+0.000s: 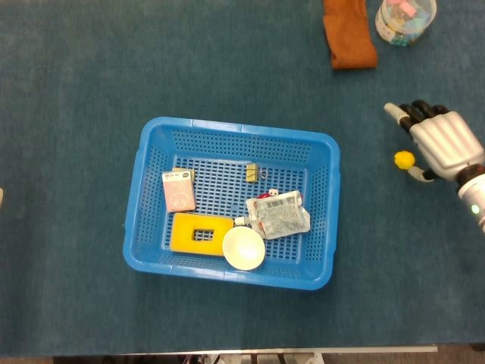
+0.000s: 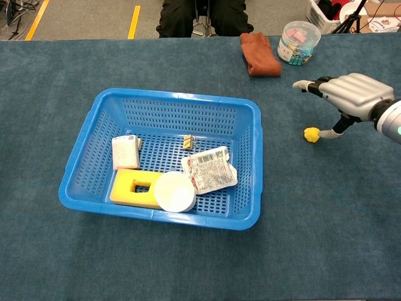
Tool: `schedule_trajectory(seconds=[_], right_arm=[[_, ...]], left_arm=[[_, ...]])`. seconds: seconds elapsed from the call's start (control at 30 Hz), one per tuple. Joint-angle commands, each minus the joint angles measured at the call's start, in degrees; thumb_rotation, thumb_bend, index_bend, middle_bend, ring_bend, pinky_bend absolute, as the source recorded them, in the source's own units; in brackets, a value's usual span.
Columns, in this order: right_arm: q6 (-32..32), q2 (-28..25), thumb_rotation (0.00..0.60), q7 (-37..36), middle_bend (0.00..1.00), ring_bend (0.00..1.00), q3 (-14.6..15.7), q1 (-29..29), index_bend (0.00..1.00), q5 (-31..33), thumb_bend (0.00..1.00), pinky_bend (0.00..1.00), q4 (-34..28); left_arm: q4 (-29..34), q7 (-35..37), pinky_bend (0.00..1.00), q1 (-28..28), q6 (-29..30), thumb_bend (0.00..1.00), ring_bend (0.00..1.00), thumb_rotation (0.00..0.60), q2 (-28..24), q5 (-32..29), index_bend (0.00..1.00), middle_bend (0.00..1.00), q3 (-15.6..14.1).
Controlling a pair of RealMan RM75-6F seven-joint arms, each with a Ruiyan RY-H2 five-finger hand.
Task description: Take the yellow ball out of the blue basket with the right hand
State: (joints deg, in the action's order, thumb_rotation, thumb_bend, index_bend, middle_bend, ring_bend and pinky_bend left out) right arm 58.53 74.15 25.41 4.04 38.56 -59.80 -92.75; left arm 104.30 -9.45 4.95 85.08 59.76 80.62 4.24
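The yellow ball point(image 1: 404, 158) point(image 2: 311, 134) lies on the blue tablecloth, well to the right of the blue basket point(image 1: 146, 163) point(image 2: 94, 122). My right hand point(image 1: 445, 142) point(image 2: 354, 92) hovers just right of the ball, open with fingers spread and nothing in it. Its thumb tip sits right beside the ball. A pale sliver at the left edge of the head view point(image 1: 1, 197) may be my left hand; its fingers are hidden.
The basket holds a yellow sponge point(image 1: 198, 233), a white cup point(image 1: 243, 248), a pink card pack point(image 1: 179, 190), a foil packet point(image 1: 280, 213) and a binder clip point(image 1: 252, 173). An orange cloth point(image 1: 348, 32) and a clear tub point(image 1: 405, 18) sit at the back right.
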Motion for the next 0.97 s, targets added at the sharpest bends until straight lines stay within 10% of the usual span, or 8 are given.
schedule_trajectory(seconds=[0.03, 0.27, 0.97], right_arm=[[7.26, -3.73, 0.6, -1.96, 0.19, 0.13, -1.99, -3.27, 0.05, -3.5, 0.17, 0.24, -4.4], [19.3, -9.72, 0.6, -3.76, 0.33, 0.24, -3.91, -9.84, 0.28, -7.92, 0.19, 0.28, -8.27], [29.76, -20.1, 0.6, -3.31, 0.34, 0.25, -4.61, -22.18, 0.29, -12.49, 0.19, 0.28, -16.6]], left_arm=[[-0.18, 0.17, 0.25, 0.04, 0.07, 0.26, 0.21, 0.6, -0.28, -0.09, 0.29, 0.3, 0.17], [-0.18, 0.62, 0.25, 0.26, 0.03, 0.25, 0.21, 0.6, -1.36, -0.34, 0.29, 0.3, 0.63], [-0.65, 1.14, 0.25, -1.23, 0.46, 0.26, 0.21, 0.6, -5.09, 1.58, 0.29, 0.3, -1.31]])
